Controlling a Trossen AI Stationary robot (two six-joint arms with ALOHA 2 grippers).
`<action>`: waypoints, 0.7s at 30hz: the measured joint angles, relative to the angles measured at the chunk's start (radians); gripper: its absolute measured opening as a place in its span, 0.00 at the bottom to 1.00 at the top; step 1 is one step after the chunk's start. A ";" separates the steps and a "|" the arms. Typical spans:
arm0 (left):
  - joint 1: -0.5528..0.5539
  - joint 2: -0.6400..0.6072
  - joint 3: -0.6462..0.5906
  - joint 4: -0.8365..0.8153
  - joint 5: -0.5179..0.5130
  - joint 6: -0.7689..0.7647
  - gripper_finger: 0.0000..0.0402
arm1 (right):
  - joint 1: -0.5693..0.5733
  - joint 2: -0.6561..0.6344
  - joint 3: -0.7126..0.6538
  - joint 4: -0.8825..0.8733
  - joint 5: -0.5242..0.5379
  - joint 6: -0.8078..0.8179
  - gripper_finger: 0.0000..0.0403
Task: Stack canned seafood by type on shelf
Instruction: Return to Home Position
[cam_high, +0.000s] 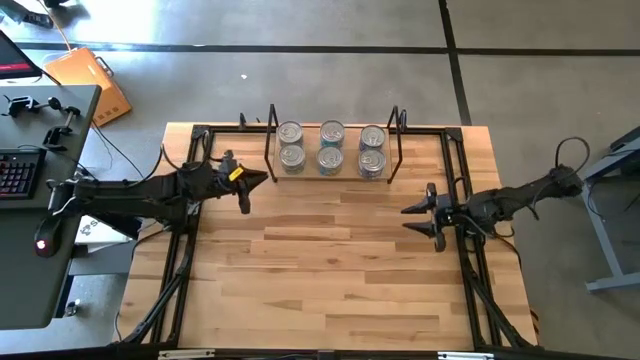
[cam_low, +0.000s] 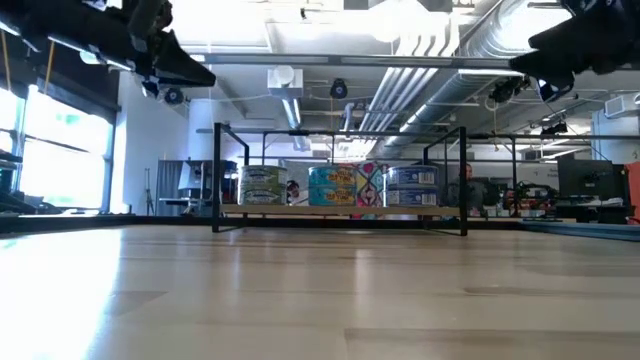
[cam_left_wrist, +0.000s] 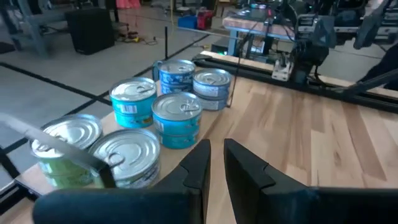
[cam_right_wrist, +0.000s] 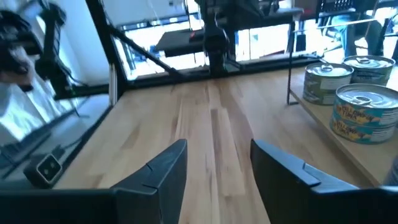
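— How many cans (cam_high: 331, 133) do you count?

— Six lids from above, all on the shelf (cam_high: 310, 150) at the far edge of the worktop (cam_high: 330, 270): three columns of two, between the two black wire uprights. Level with the shelf I see three label colours side by side: green (cam_low: 262, 185), bright blue (cam_low: 332, 185) and a paler blue-grey (cam_low: 412, 185). A second can sits under each of those lids.

— Any loose on the worktop?

— None that I see.

— And the two arms?

— The left pincer (cam_high: 255, 188) hangs just beside the shelf's left upright, raised off the wood. Its own camera shows the fingers (cam_left_wrist: 198, 163) barely parted, a narrow slit, gripping nothing. The right pincer (cam_high: 412, 218) hovers near the right edge, well apart from the shelf, fingers (cam_right_wrist: 166, 163) partly open and empty.
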 joint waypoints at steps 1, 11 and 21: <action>0.004 -0.013 -0.011 0.000 0.003 0.000 0.09 | -0.015 -0.026 -0.015 0.005 -0.013 0.000 0.42; 0.053 -0.095 -0.118 0.045 0.079 -0.027 0.09 | -0.183 -0.209 -0.140 0.131 -0.182 -0.032 0.41; 0.074 -0.146 -0.192 0.059 0.108 -0.037 0.09 | -0.341 -0.233 -0.254 0.373 -0.339 -0.037 0.41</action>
